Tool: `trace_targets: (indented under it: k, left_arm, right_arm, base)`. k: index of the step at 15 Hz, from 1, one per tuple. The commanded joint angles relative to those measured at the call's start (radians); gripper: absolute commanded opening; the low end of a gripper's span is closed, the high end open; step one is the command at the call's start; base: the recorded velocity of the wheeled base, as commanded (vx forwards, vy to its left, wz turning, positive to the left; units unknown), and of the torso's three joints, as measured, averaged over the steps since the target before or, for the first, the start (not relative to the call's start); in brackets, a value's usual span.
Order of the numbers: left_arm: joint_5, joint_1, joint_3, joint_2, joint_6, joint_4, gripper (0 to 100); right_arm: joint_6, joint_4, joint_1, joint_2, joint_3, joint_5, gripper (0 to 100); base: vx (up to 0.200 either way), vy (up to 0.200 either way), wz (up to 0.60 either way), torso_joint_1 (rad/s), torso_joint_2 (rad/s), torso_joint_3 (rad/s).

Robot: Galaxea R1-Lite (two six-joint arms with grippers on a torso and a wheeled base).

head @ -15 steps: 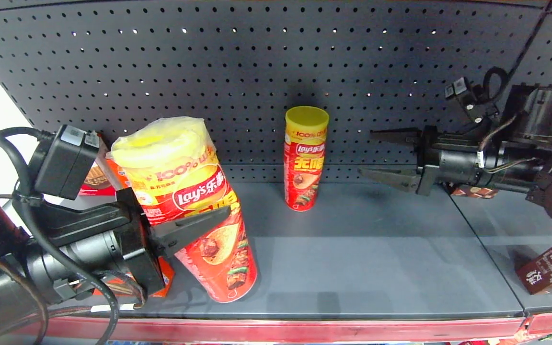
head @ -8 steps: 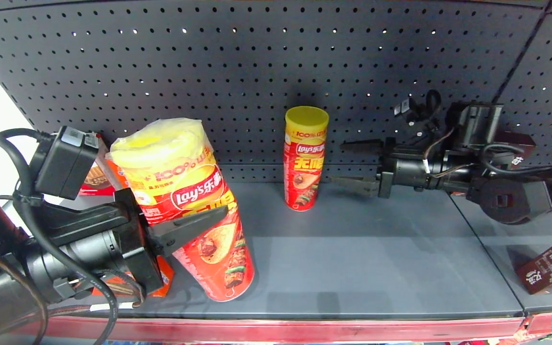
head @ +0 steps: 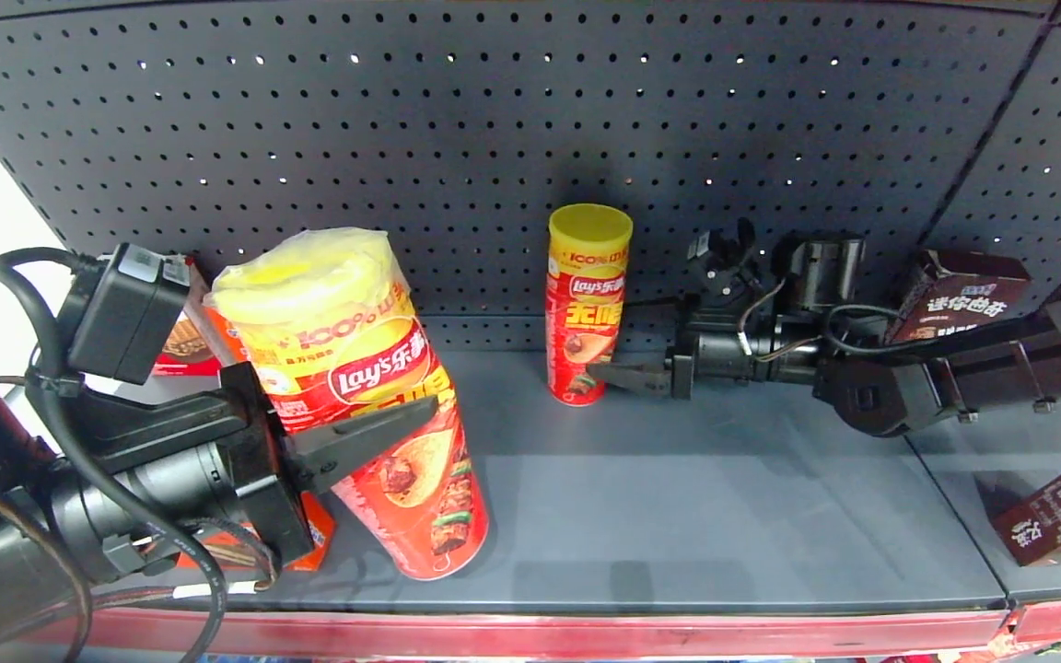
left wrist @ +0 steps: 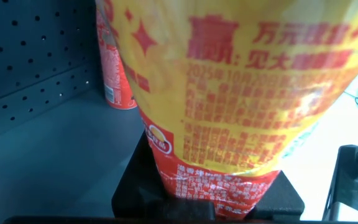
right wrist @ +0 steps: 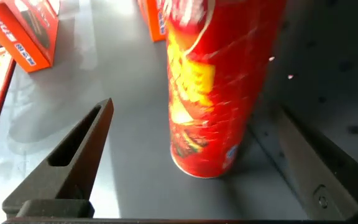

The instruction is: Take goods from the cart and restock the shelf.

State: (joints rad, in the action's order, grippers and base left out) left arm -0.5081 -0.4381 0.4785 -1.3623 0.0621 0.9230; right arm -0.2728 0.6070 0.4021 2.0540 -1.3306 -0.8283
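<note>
Grey shelf (head: 724,516), rear can (head: 588,304) upright, nearer can (head: 355,350) tilted.

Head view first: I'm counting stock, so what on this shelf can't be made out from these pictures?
Orange boxes: head view, mostly hidden behind the left tool and large chip can.
Nearer brown box: head view, cut off by the right edge.
Small chip can: right wrist view, top cut off by the frame.

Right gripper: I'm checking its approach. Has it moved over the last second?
Yes. The right gripper has moved toward the robot's left along the shelf, closing on the small upright chip can; its open fingers now flank it.
</note>
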Motion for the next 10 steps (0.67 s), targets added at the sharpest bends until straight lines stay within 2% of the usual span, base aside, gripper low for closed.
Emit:
trace_targets:
  k: [1,4,10]
  left_arm:
    - [0.0,0.016,0.0,-0.001,0.001,0.0,0]
    - [0.0,0.018,0.002,-0.001,0.001,0.0,0]
    - [0.0,0.018,-0.001,0.002,0.001,0.0,0]
  right_arm:
    - [0.0,0.0,0.007,0.006,0.005,0.0,100]
    - [-0.002,0.0,0.009,-0.003,0.021,0.0,100]
    - [-0.008,0.005,0.023,-0.086,0.131,0.0,100]
  base:
    - [0.0,0.0,0.0,0.0,0.0,0.0]
    - [0.0,0.0,0.0,0.0,0.0,0.0]
    - [0.0,0.0,0.0,0.0,0.0,0.0]
